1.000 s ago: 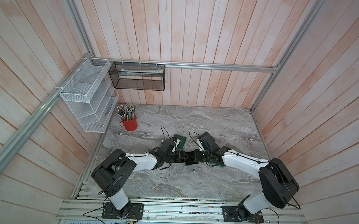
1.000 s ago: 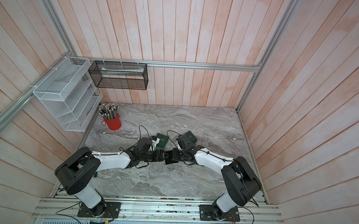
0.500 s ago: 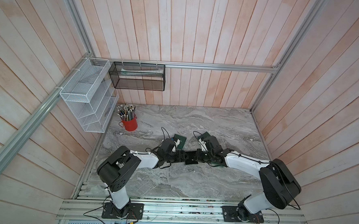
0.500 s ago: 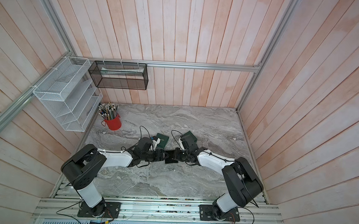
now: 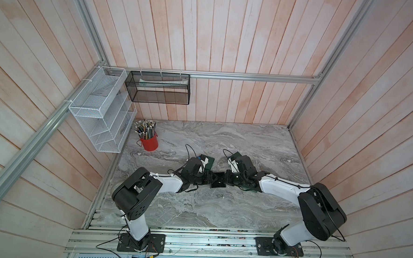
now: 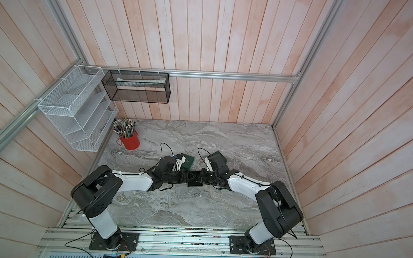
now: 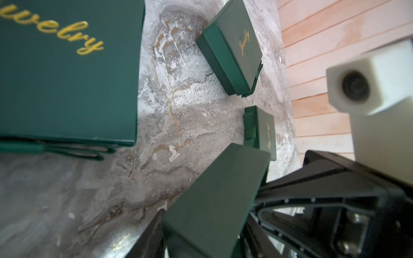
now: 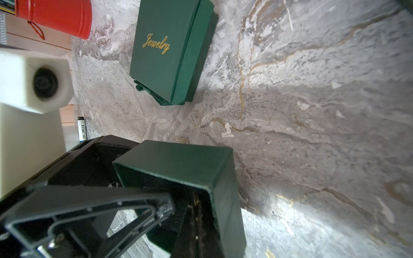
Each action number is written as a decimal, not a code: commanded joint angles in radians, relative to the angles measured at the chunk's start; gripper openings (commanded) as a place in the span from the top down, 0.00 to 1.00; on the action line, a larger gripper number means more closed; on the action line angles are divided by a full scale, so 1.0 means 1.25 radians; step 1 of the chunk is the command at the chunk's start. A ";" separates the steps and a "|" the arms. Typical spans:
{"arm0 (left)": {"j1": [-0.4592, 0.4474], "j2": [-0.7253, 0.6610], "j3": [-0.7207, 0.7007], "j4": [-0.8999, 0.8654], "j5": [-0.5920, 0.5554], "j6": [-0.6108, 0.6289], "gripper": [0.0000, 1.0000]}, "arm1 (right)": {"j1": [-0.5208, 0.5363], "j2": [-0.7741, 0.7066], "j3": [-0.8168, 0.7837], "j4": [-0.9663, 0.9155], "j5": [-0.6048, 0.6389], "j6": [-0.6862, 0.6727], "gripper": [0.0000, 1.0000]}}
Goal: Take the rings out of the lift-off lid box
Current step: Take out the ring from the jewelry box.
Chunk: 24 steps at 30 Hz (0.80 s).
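progress: early, by my reading | open green box [image 8: 178, 165] lidless, held at centre of both top views | right gripper [image 5: 227, 180] pinched shut on its wall | left gripper [image 5: 209, 179] at its opposite side, grip unclear | rings: none visible, judged not yet out | closed Jewelry box [image 7: 232, 44] upper middle, apart

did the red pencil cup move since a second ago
No. The red pencil cup sits in the same spot on the table, just below the white wire rack.
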 commanded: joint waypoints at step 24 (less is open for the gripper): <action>0.009 -0.008 0.026 -0.056 -0.057 0.009 0.82 | -0.010 -0.026 -0.007 0.018 -0.020 -0.020 1.00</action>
